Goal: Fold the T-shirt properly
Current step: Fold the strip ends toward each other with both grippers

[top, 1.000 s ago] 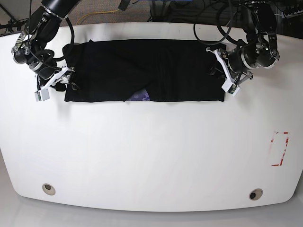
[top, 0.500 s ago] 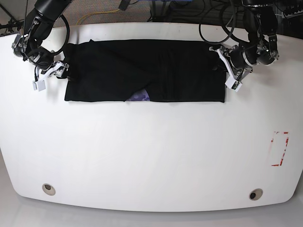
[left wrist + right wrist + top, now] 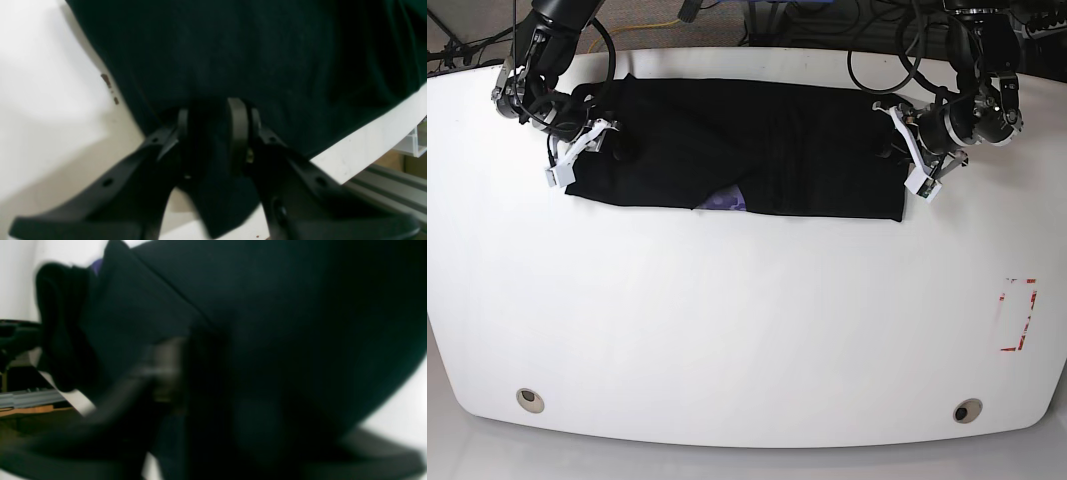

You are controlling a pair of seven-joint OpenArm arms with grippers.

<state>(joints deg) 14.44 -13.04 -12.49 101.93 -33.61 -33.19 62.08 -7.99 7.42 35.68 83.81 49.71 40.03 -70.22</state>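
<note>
left pincer (image 3: 213, 126): clamped on cloth | right pincer (image 3: 577, 160): closing, blurred; both arms low

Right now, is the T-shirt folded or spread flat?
Folded: the T-shirt lies as a long band across the table, its purple print peeking from under a layer.

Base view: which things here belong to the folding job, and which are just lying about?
Job:
- T-shirt, black, folded into a band
- left claw, shut on the shirt's end
- right claw, at the other end

Lying about:
- red marking on the table
- yellow cable behind it
</note>
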